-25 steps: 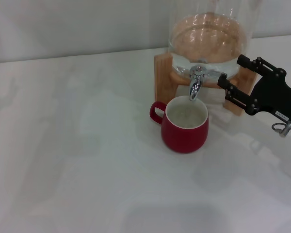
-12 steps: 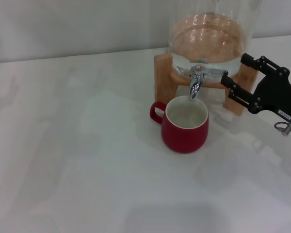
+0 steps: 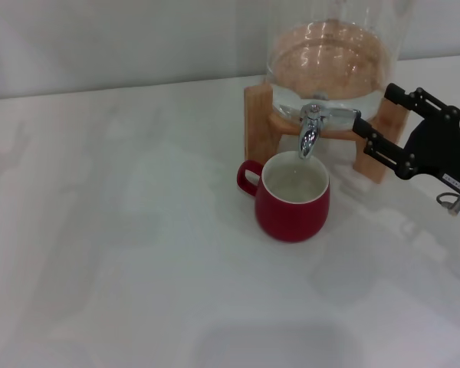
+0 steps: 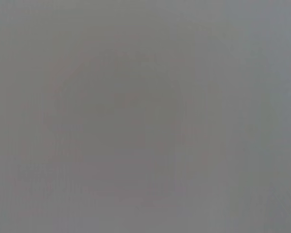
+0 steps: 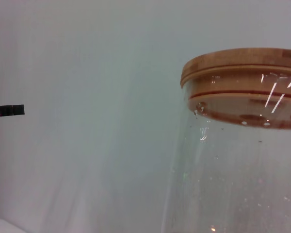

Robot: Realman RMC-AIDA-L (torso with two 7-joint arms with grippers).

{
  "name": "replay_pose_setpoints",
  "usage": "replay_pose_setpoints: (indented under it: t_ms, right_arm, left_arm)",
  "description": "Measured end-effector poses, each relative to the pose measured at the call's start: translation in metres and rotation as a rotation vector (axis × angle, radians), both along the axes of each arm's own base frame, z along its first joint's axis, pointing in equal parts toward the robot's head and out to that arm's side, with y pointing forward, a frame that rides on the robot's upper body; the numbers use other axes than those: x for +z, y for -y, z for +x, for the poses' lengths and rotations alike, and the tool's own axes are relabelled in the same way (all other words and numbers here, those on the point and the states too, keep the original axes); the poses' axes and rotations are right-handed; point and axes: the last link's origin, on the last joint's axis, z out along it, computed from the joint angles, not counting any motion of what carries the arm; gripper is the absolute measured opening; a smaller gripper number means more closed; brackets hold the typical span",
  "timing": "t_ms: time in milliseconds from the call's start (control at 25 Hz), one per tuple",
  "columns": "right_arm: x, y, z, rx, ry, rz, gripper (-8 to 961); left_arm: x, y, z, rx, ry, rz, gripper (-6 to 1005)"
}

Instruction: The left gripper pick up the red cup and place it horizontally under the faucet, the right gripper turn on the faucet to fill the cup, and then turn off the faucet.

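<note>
Under the shiny chrome faucet (image 3: pixel 310 132) stands the rounded red cup (image 3: pixel 293 196).

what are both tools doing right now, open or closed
Left tool: not in view.
Right tool: open, holding nothing, lower finger tip at the faucet lever.
</note>
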Motion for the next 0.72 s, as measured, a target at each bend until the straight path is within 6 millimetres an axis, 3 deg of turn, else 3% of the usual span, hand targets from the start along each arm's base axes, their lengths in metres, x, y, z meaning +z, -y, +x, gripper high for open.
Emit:
replay_pose_setpoints:
  t_ms: [440,720]
  right_arm:
    - [0.006,0.024,0.007,0.017,-0.035,0.018,674]
    - [0.032,0.027,0.023,-0.043,-0.059,0.138,674]
  left_arm:
    - [0.000,0.000,-0.001,0.002,-0.001,-0.001,837]
    - [-0.001,0.001,-0.003,0.009,-0.005,-0.004,837]
